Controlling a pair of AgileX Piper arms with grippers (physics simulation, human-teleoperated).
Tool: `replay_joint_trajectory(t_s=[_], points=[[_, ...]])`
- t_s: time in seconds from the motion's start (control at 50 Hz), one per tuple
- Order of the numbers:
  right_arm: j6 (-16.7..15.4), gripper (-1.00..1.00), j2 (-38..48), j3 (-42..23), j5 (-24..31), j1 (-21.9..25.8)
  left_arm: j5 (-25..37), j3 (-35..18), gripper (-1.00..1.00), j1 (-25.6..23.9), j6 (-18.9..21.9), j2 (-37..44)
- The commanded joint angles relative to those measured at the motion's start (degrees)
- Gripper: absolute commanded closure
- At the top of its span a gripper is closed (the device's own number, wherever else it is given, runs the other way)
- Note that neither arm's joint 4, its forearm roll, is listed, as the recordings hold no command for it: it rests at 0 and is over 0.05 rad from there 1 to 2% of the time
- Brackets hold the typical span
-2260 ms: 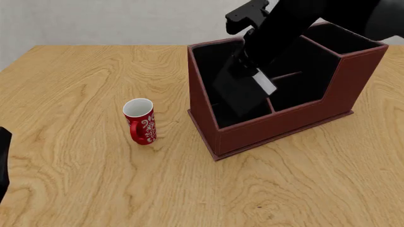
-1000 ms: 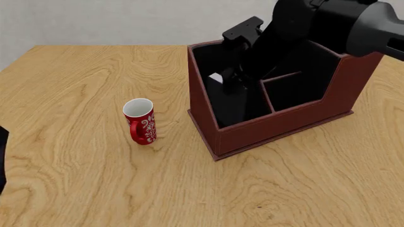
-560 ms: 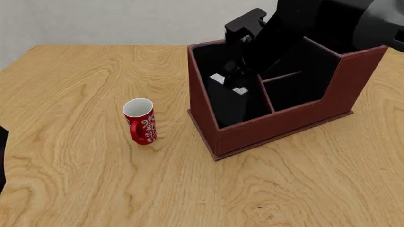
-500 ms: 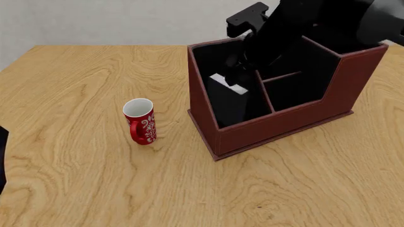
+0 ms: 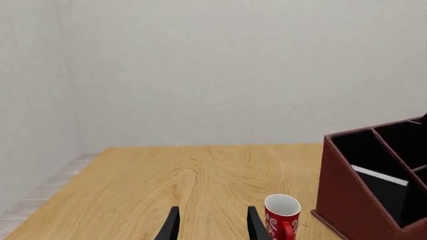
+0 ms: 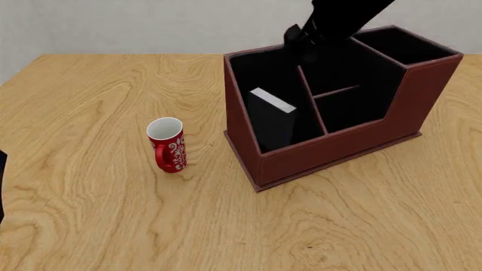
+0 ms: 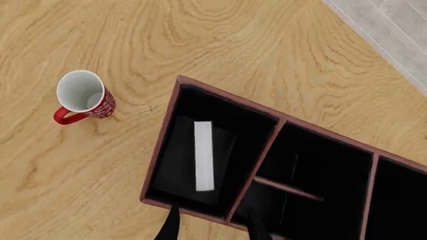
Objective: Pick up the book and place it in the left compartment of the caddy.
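Now, book [image 6: 272,116]: stands in the left compartment [image 6: 263,84] of the caddy [image 6: 331,152], seemingly leaning.
Right gripper [image 7: 212,225]: above the caddy, fingers apart, empty.
Left gripper [image 5: 212,225]: fingers apart, empty.
Mug [image 6: 166,144]: left of the caddy.

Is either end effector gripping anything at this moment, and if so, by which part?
Nothing is held. Both the left end effector and the right end effector are open and empty; the book stands free in the caddy's left compartment.

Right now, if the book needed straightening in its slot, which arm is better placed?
Right. Its pincer hangs open above the caddy, the book below it. The left pincer sits off to the left, short of the mug.
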Motion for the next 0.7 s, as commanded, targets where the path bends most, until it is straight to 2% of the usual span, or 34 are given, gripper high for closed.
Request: replay_joint_trajectory(t_s=[0.02, 0.08, 0.1, 0.14, 0.34, 0.54, 0.68, 0.7], points=[[0.59, -1.0, -5.07, 1.35, 0.47, 1.07, 0.23, -0.08, -1.0, -0.9, 0.3, 0.0], [0.21, -1.0, -7.16, 3.79, -0.76, 1.09, 0.87, -0.68, -1.0, -1.19, 0.29, 0.0], [1.11, -1.0, -7.99, 4.3, -1.12, 1.72, 1.12, -0.87, -1.0, -1.28, 0.27, 0.0], [0.16, -1.0, -9.31, 6.03, -1.86, 1.46, 1.34, -1.04, -1.0, -1.51, 0.45, 0.0], [2.21, -1.0, -14.95, 9.43, -3.83, 2.96, 2.5, -2.66, -1.0, -2.2, 0.65, 0.0], [3.6, -1.0, -22.63, 19.91, -8.22, 5.19, 2.74, -3.28, -1.0, -3.1, 0.98, 0.0], [3.22, -1.0, -26.02, 22.62, -10.1, 4.58, 2.75, -3.44, -1.0, -3.22, 0.96, 0.0], [3.91, -1.0, -27.04, 22.96, -10.33, 4.95, 2.73, -3.37, -1.0, -3.36, 1.1, 0.0]])
